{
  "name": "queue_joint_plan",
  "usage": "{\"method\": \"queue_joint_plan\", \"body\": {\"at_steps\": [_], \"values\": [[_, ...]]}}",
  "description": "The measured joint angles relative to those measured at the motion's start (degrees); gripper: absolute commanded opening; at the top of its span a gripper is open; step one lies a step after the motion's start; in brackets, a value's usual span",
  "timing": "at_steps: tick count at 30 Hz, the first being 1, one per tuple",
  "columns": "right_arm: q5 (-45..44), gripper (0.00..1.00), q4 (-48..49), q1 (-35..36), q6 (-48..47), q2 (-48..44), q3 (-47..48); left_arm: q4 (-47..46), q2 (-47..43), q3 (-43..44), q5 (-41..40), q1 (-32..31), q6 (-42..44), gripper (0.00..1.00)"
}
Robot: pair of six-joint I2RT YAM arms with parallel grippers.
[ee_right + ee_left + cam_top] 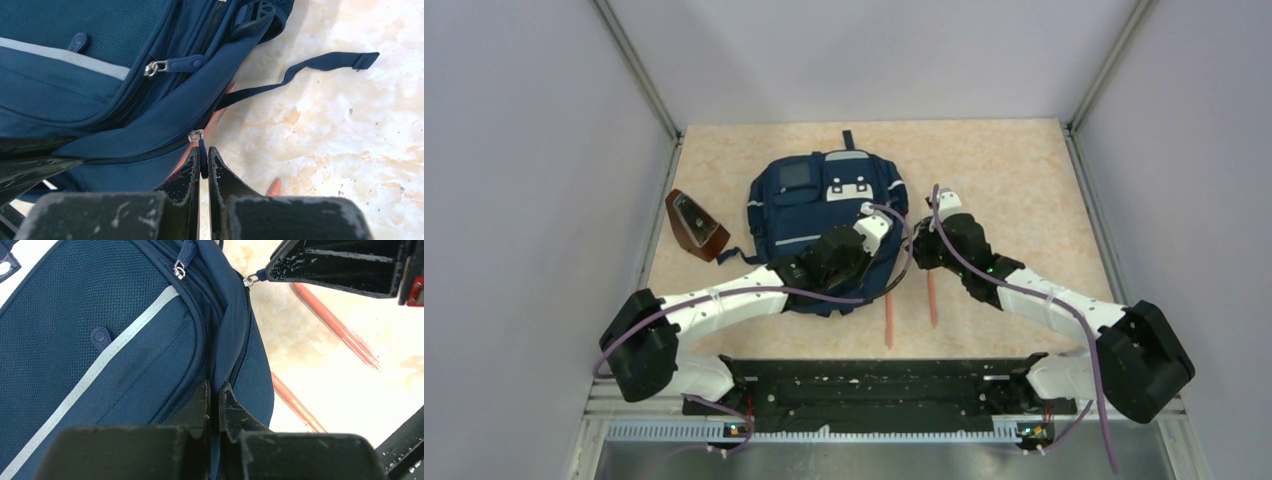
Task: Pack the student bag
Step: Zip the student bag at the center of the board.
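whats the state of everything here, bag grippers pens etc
student bag: lying front up, zips shut where visible
left gripper: shut on bag fabric
right gripper: shut on zip pull
red pens: on table, unpacked
brown case: on table, unpacked

A pale, peach-marbled table top [1024, 180] fills the floor of a booth with plain grey walls [854, 60] and metal corner posts [639, 70]. Taken from the table's middle, a brown wedge-shaped object [696, 226] with a darker inset face sits at about 9 o'clock, close to the left edge; what it is cannot be told. Two thin red pens lie at about 6 o'clock, near each other and roughly parallel, each running 12 to 6: the left pen [889, 320] lies nearer the front, the right pen [932, 298] slightly farther back. A black rail [874, 385] spans the near edge at 6 o'clock.
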State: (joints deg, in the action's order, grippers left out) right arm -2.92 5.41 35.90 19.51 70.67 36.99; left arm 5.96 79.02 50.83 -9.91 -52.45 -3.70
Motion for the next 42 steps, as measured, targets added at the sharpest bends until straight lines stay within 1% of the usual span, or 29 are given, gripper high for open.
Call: {"method": "queue_joint_plan", "body": {"at_steps": [9,23,33,34,35,37,39,40,42], "values": [[-2.7,0.00,2.6,0.0,0.3,3.0,0.3,2.2,-7.1,-3.6,-0.3,0.0,-1.3,0.00],[-8.5,0.00,7.5,0.1,1.1,12.4,4.6,8.9,-19.1,-7.5,-2.8,0.4,-3.2,0.00],[-8.6,0.00,12.7,1.1,1.5,15.8,5.4,9.1,-21.6,-9.4,-3.5,1.1,-3.6,0.00],[-8.4,0.06,12.9,1.1,1.5,15.8,5.4,9.2,-21.6,-9.5,-3.5,1.1,-3.7,0.05],[-8.3,0.15,13.0,1.1,1.5,15.8,5.4,9.2,-21.7,-9.5,-3.5,1.2,-3.8,0.12],[-8.4,0.36,13.0,1.1,1.5,15.8,5.4,9.5,-21.7,-9.5,-3.7,1.2,-4.2,0.32],[-10.4,0.54,12.5,0.9,1.5,15.8,5.4,10.6,-22.3,-9.5,-3.7,1.1,-5.0,0.52],[-11.4,0.61,12.0,0.4,1.3,15.6,5.4,11.7,-23.1,-9.5,-3.7,1.1,-5.5,0.59],[-13.2,0.69,10.9,-0.2,1.2,14.3,4.8,12.7,-25.2,-9.5,-4.0,1.2,-6.4,0.69]]}}
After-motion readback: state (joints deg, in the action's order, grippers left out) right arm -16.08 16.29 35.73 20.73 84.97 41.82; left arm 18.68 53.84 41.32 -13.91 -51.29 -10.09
